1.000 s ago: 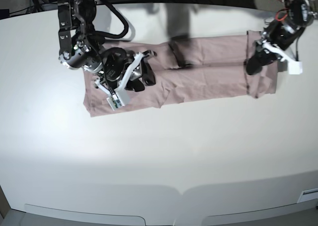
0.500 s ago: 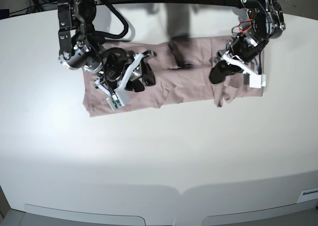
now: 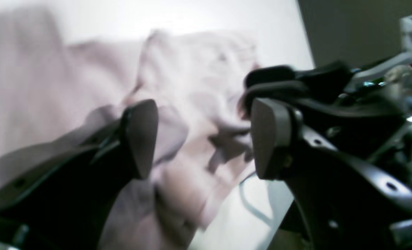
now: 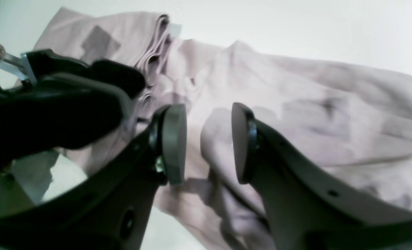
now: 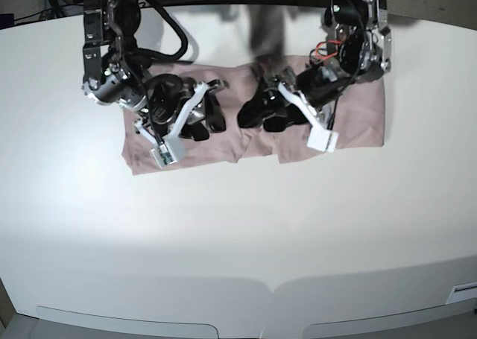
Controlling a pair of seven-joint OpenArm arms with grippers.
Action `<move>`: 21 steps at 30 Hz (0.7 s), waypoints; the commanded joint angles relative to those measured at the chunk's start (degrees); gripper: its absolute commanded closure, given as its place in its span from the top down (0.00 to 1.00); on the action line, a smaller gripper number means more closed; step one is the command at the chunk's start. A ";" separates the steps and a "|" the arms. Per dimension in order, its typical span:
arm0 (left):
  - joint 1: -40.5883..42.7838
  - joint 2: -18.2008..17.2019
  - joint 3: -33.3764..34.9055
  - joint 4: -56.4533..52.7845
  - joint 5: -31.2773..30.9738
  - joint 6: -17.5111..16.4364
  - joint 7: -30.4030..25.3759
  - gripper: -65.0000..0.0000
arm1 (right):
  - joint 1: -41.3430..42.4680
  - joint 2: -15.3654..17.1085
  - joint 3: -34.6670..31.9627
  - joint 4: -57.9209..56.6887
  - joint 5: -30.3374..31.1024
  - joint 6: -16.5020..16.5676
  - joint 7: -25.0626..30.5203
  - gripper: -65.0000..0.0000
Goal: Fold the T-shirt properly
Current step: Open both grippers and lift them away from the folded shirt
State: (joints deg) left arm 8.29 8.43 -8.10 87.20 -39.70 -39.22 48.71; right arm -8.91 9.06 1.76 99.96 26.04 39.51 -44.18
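The dusty pink T-shirt (image 5: 350, 115) lies as a long, creased strip across the far part of the table. It also shows in the left wrist view (image 3: 199, 69) and the right wrist view (image 4: 296, 86). My left gripper (image 5: 257, 115) hangs over the shirt's middle. In its wrist view the left gripper (image 3: 204, 139) has its jaws wide apart with only loose cloth below. My right gripper (image 5: 209, 119) hangs over the shirt's left part. In its wrist view the right gripper (image 4: 206, 142) is partly open with the cloth lying below it. The two grippers are close together.
The white table (image 5: 238, 242) extends wide in front of the shirt, and its curved front edge is near the bottom of the base view. Both arms reach in from the far side, trailing black cables (image 5: 179, 41).
My left arm swept from the shirt's right end to its middle, and the shirt's right edge came leftward with it. My right arm stayed almost in place.
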 commanded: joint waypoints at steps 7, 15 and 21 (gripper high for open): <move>-3.85 -0.44 0.26 7.13 -4.24 -0.78 6.40 0.64 | 0.63 0.63 12.24 3.98 15.30 0.49 -5.73 0.32; -3.67 -7.93 0.22 17.51 -0.02 -0.78 6.82 0.64 | 0.02 8.98 25.75 4.37 29.11 0.49 -21.84 0.43; -2.16 -13.86 0.22 17.57 2.12 1.33 6.56 0.64 | -0.37 16.17 27.47 -6.27 29.09 0.49 -20.06 0.46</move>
State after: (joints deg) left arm 6.59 -5.54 -7.88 103.68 -36.18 -37.80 56.27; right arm -9.82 24.36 28.86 92.68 54.24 39.77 -64.82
